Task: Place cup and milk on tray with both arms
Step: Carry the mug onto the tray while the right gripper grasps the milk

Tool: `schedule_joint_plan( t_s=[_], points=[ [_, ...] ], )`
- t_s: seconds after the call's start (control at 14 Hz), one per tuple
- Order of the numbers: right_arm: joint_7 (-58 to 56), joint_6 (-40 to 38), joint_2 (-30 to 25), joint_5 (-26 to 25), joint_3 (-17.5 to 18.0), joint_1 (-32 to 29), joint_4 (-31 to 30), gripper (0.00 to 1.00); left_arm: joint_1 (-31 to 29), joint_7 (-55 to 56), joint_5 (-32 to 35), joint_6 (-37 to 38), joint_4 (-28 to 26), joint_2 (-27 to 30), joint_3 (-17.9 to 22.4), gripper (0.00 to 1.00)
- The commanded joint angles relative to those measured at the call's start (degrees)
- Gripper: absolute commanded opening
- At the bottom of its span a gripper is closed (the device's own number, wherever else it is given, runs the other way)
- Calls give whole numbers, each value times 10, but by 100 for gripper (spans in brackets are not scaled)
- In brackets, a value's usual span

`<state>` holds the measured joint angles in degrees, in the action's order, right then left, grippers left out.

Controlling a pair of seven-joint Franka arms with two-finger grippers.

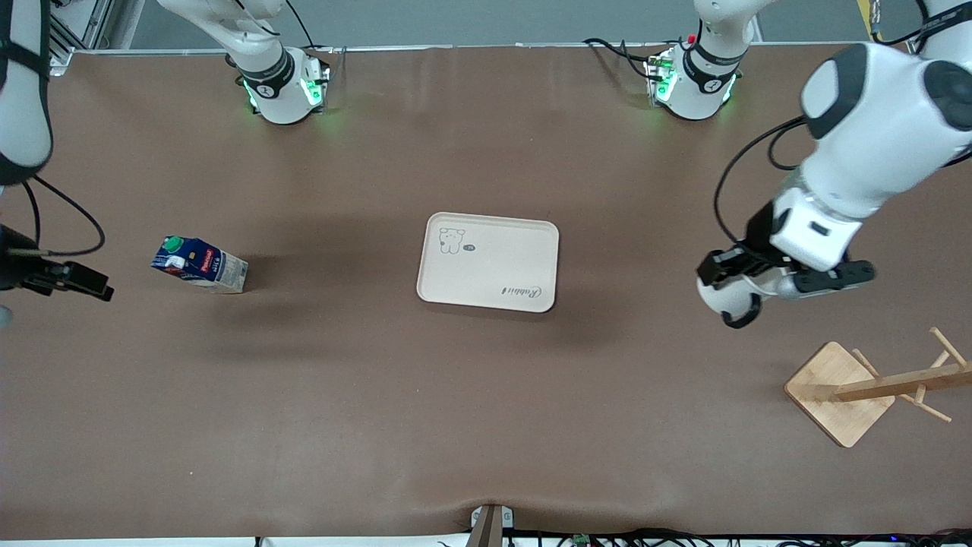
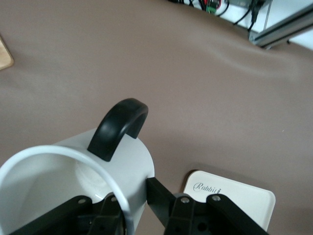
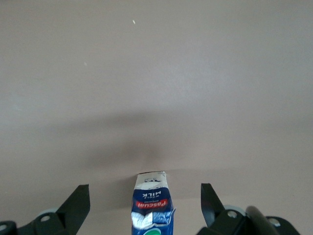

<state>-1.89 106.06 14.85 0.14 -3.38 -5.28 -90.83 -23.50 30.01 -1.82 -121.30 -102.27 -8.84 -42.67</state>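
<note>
The cream tray (image 1: 486, 262) lies at the table's middle; its "Rabbit" corner shows in the left wrist view (image 2: 230, 196). My left gripper (image 1: 733, 281) is shut on the rim of the white cup (image 1: 720, 298), one finger inside and one outside, and holds it over bare table between the tray and a wooden rack. The cup (image 2: 73, 176) has its black handle (image 2: 119, 128) turned away from the gripper (image 2: 134, 196). The milk (image 1: 199, 264) stands toward the right arm's end. My right gripper (image 1: 89, 282) is open, with the milk (image 3: 152, 203) lined up between its fingers (image 3: 78, 205).
A wooden rack with a square base (image 1: 839, 391) and pegs (image 1: 904, 380) stands near the left arm's end, nearer to the front camera than the tray. Its base corner shows in the left wrist view (image 2: 4, 54). Both arm bases are along the table's edge.
</note>
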Motion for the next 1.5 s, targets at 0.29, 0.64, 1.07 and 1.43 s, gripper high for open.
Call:
schedule_joint_plan(
  t_s=[0.29, 0.64, 1.07, 1.43],
  points=[
    [-4, -36, 20, 7, 5, -11, -24, 100, 182, 158, 68, 9, 48, -112, 3, 0],
    [-12, -57, -4, 7, 5, -7, -93, 100, 276, 247, 139, 9, 66, -208, 7, 0],
    [-26, -54, -10, 7, 5, -7, -138, 100, 339, 470, 277, 6, 66, -293, 20, 0],
    [-26, -39, -20, 7, 5, -5, -175, 100, 407, 509, 287, 1, 66, -321, 64, 0]
  ],
)
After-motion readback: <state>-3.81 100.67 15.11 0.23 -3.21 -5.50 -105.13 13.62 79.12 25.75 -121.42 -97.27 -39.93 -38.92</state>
